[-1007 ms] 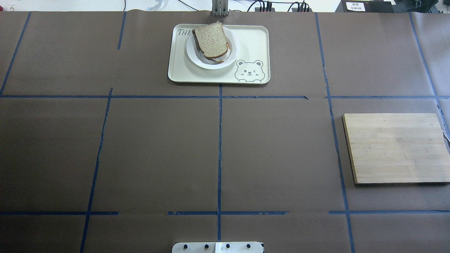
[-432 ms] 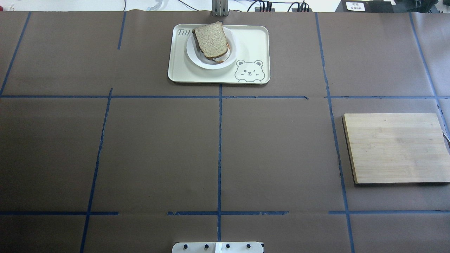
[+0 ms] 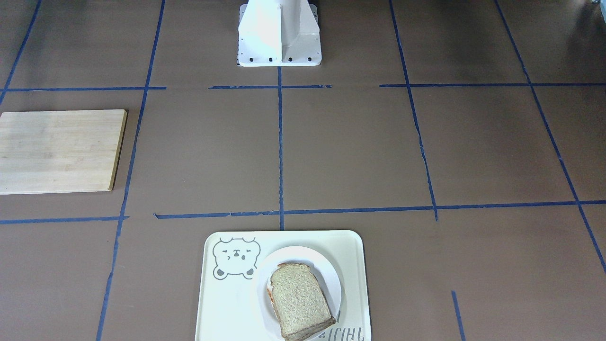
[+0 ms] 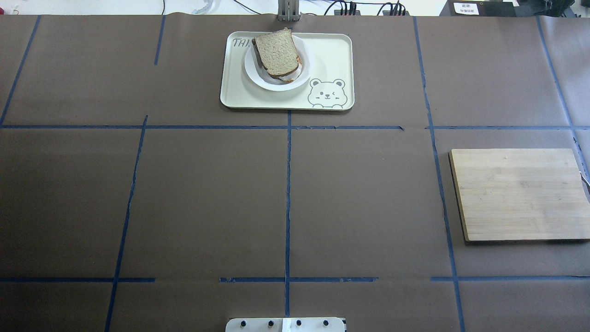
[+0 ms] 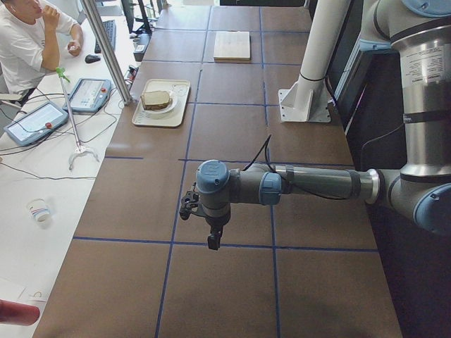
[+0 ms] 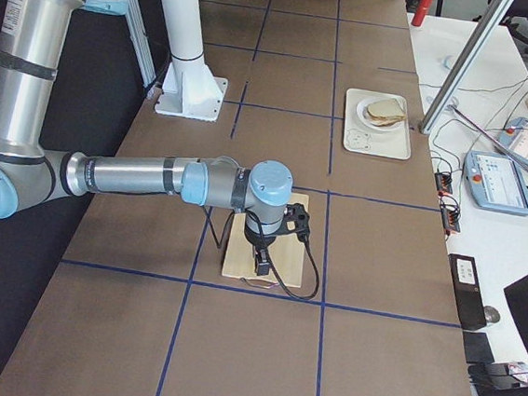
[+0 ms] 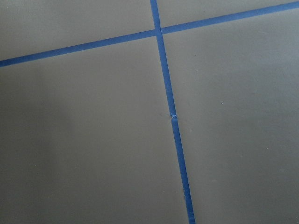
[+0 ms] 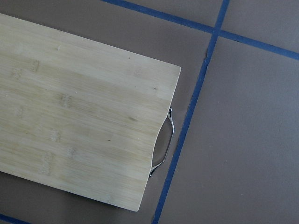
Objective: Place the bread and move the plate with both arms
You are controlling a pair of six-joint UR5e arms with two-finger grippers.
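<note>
Overhead exterior, bread (image 4: 276, 53) on plate (image 4: 256, 74), far from left gripper (image 5: 211, 241), right gripper (image 6: 261, 261), finger state unclear

tan bread (image 4: 276, 55) — white plate (image 4: 258, 76), cream tray (image 4: 332, 55)

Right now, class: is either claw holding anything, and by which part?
Nothing visibly held. The bread lies on the plate in the tray, away from the left claw and right claw. Their jaws cannot be judged.
</note>
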